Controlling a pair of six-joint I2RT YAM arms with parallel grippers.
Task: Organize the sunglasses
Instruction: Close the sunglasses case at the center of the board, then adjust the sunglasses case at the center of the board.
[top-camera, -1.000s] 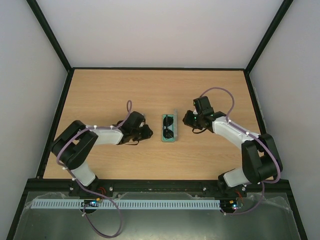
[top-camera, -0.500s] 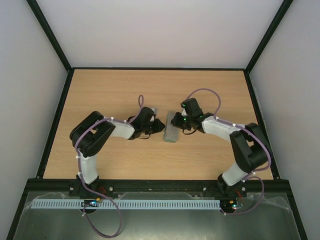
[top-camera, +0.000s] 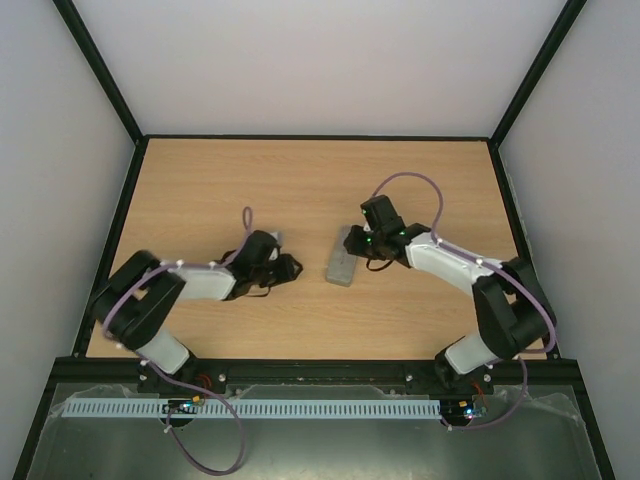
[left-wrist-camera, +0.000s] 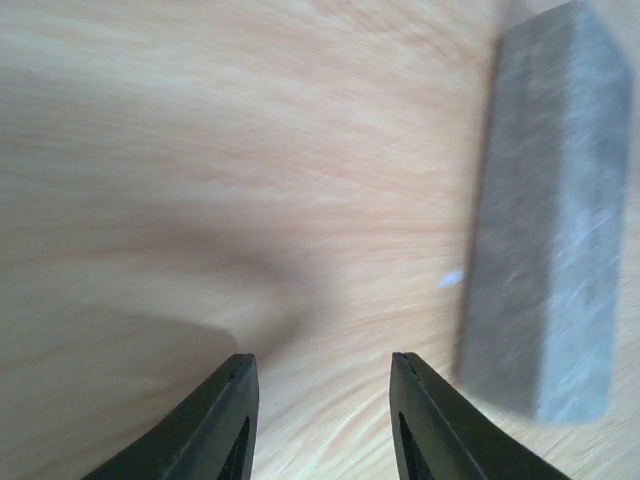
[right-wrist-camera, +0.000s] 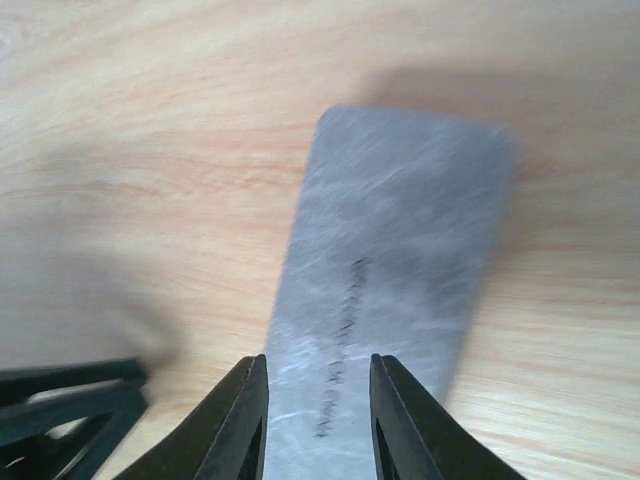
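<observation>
Grey case (top-camera: 342, 262) lies shut on the table (top-camera: 250, 180), between the two arms. I cannot see the sunglasses in any view. Left gripper (left-wrist-camera: 320, 370): fingers apart, empty, near the case. Right gripper (right-wrist-camera: 318, 370): fingers apart, over the case's lid.

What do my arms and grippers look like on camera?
The left arm and right arm have white link shells with black joints, each trailed by a looping purple cable. The left gripper and right gripper have slim, tapered black fingers.
</observation>
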